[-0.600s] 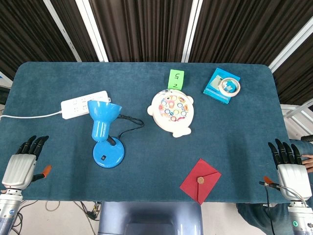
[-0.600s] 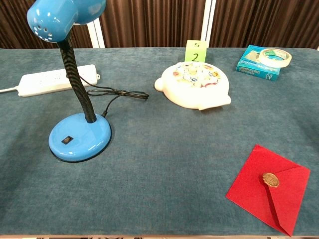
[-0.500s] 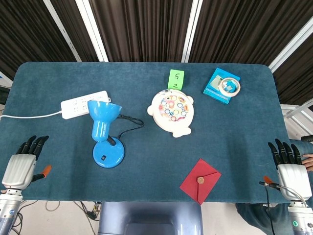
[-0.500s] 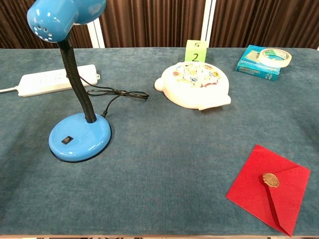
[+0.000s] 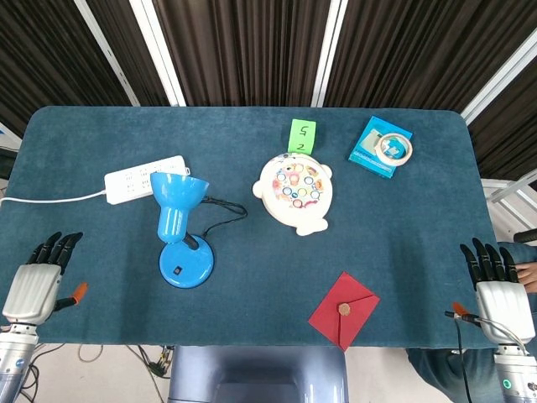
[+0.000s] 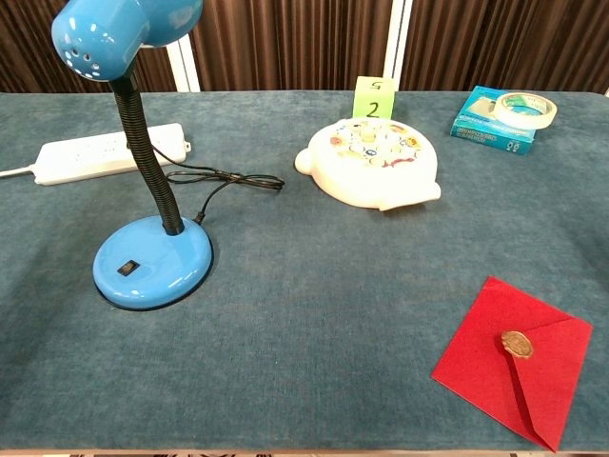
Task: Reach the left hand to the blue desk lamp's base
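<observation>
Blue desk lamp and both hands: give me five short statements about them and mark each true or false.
1. The left hand touches the blue desk lamp's base. False: it rests apart, near the table's front left corner.
2. The lamp's black cord runs toward the white power strip. True.
3. The right hand holds the red envelope. False: it holds nothing, and the envelope lies alone on the table.
4. The base carries a small black switch. True.
5. The lamp lies tipped over. False: it stands upright on its base.
</observation>
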`<move>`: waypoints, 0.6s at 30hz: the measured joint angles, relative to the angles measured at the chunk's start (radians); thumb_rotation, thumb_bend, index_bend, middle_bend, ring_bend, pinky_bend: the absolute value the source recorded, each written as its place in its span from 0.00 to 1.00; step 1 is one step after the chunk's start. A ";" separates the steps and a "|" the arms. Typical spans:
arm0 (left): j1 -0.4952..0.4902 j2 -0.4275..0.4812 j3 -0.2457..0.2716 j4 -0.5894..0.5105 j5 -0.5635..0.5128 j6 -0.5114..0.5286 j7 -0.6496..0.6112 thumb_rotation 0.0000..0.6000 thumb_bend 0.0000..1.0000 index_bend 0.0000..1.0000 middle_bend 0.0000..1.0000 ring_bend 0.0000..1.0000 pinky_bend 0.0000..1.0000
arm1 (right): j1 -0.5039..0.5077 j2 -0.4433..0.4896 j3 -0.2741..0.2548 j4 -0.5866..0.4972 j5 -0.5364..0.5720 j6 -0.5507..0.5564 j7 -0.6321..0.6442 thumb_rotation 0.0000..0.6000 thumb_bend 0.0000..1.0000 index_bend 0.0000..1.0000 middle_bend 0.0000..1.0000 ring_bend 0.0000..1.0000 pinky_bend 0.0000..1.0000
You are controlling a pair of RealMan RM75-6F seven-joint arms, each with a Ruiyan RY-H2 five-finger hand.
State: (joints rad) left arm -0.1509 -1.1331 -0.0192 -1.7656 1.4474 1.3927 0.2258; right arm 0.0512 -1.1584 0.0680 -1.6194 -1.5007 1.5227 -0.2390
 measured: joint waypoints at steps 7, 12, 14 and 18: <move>-0.001 -0.001 0.000 0.002 0.002 -0.001 -0.002 1.00 0.28 0.05 0.10 0.03 0.15 | 0.000 0.000 0.000 0.001 -0.002 0.001 0.001 1.00 0.13 0.07 0.02 0.04 0.00; -0.009 -0.004 0.002 0.008 0.002 -0.019 -0.001 1.00 0.28 0.05 0.14 0.12 0.30 | 0.000 -0.004 0.001 0.006 -0.010 0.011 -0.002 1.00 0.13 0.07 0.02 0.04 0.00; -0.017 -0.007 0.004 0.014 0.011 -0.031 -0.001 1.00 0.29 0.05 0.18 0.19 0.38 | -0.001 -0.005 0.000 0.008 -0.013 0.012 -0.002 1.00 0.13 0.07 0.02 0.04 0.00; -0.041 -0.032 0.013 0.049 0.067 -0.053 -0.015 1.00 0.32 0.05 0.29 0.33 0.54 | -0.002 -0.006 0.000 0.009 -0.014 0.013 0.000 1.00 0.13 0.07 0.02 0.04 0.00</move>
State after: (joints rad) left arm -0.1922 -1.1653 -0.0059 -1.7166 1.5140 1.3398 0.2109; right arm 0.0497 -1.1648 0.0676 -1.6100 -1.5144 1.5361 -0.2387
